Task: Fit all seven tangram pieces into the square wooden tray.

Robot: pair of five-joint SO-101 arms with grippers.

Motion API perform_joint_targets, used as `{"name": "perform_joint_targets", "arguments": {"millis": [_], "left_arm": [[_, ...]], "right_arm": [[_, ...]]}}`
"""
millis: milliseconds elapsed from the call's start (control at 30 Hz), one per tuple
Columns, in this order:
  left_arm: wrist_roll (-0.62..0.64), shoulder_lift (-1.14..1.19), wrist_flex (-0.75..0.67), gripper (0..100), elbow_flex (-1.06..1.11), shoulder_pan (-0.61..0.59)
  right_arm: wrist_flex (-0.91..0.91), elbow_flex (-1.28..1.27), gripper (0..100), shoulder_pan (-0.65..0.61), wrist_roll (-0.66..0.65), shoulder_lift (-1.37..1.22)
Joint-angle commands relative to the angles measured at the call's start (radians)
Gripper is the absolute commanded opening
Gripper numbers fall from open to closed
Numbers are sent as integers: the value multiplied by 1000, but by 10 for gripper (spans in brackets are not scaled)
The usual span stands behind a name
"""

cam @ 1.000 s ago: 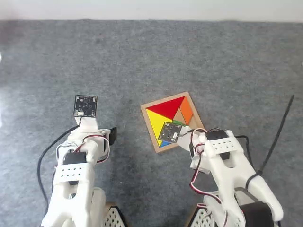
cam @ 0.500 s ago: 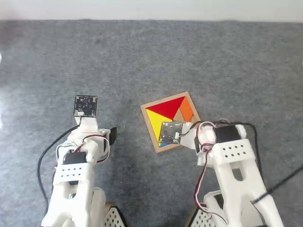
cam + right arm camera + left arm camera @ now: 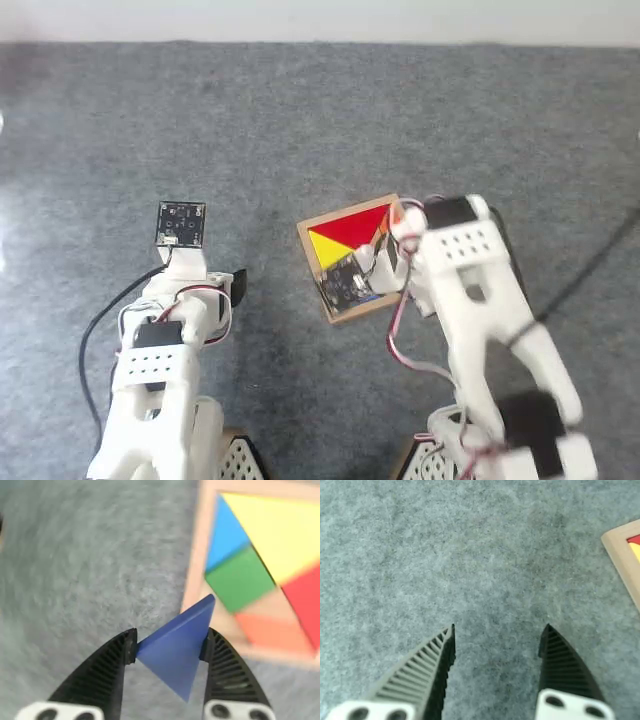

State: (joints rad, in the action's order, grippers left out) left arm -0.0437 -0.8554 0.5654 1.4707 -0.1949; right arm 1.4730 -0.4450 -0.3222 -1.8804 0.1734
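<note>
The square wooden tray [image 3: 312, 233] lies on the grey mat, turned like a diamond, with a red triangle [image 3: 355, 227] and a yellow triangle [image 3: 328, 249] showing. My right arm [image 3: 455, 255] reaches over its right half. In the right wrist view the right gripper [image 3: 170, 640] is shut on a dark blue triangle [image 3: 175, 655], held above the tray rim [image 3: 196, 575]. Beyond it lie a light blue piece [image 3: 227, 532], a green square [image 3: 240, 577], a yellow triangle [image 3: 280, 535], a red piece [image 3: 305, 597] and an orange piece [image 3: 275, 632]. My left gripper [image 3: 500, 630] hangs open over bare mat, left of the tray corner [image 3: 622, 555].
Grey carpet [image 3: 300, 120] covers the whole table. The left arm [image 3: 165, 320] stands well left of the tray. A strip of bare wood [image 3: 260, 611] shows between the green, red and orange pieces. A dark cable [image 3: 590, 265] runs at the right edge.
My right arm has swung forward from the tray's near side to over its right half, covering the orange and green pieces in the high view. The left arm has stayed still.
</note>
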Motion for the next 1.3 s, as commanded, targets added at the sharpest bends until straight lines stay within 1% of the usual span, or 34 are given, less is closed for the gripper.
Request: {"name": "perform_joint_targets", "arguments": {"millis": [0, 67, 267, 367, 567, 667, 800, 900, 1000, 1033, 1200, 1267], "left_arm": [[-5, -12, -12, 268, -7, 2], [-5, -12, -12, 268, -7, 2], [-5, -12, 5, 268, -7, 2], [-6, -12, 15, 268, -10, 2], [-6, -12, 15, 268, -10, 2], [-6, -12, 15, 268, -10, 2], [-6, -12, 15, 268, -10, 2], [-5, -12, 15, 268, -10, 2], [-6, -12, 15, 268, -10, 2], [-6, -12, 15, 268, -10, 2], [-6, -12, 15, 268, -10, 2], [-6, -12, 15, 268, -10, 2]], "right_arm": [[18, 110, 130, 1, -293, -99], [10, 133, 130, 12, -377, -147], [-58, 193, 130, 77, -548, -257], [-64, 193, 128, 68, -605, -274], [-186, 190, 110, 30, -695, -278], [-208, 187, 109, 16, -701, -278], [-214, 192, 139, 18, -700, -302], [-246, 192, 198, 33, -692, -349], [-295, 192, 255, 42, -621, -387], [-300, 192, 268, 45, -620, -395], [-305, 193, 277, 50, -615, -361], [-303, 193, 276, 50, -586, -323]]}}
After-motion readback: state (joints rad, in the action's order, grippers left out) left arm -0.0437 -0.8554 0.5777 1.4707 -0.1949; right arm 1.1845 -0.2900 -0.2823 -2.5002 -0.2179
